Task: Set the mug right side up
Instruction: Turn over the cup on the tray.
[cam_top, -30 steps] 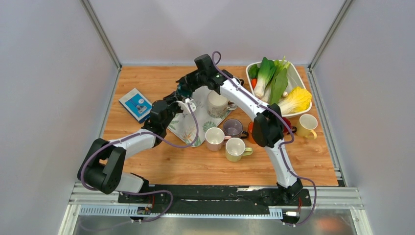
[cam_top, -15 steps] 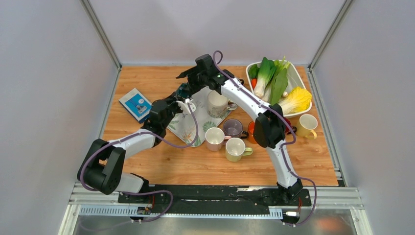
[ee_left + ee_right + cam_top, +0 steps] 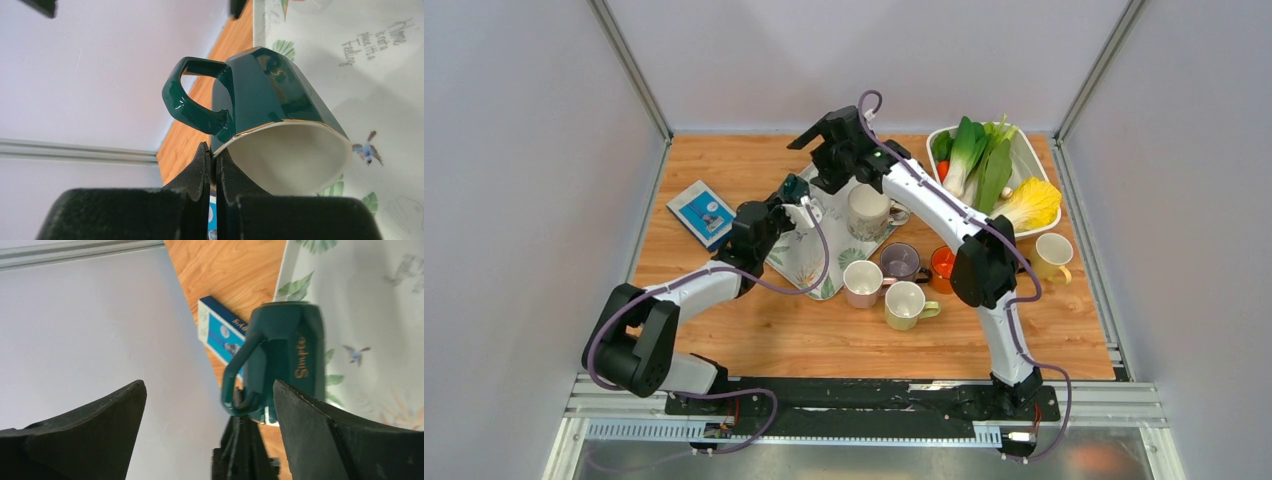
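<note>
Tabletop (image 3: 824,340) in wood, grey walls (image 3: 524,150), green mug (image 3: 270,95)

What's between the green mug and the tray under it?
Nothing visible. The left gripper is shut on the mug at its rim, holding it tilted over bare tray. The beige mug stands on the tray to its right, apart.

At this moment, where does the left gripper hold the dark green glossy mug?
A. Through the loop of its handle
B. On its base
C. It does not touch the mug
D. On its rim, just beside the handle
D: in the left wrist view the left gripper is pinched on the gold-edged rim of the dark green glossy mug, right beside the handle, whose loop is free.
</note>
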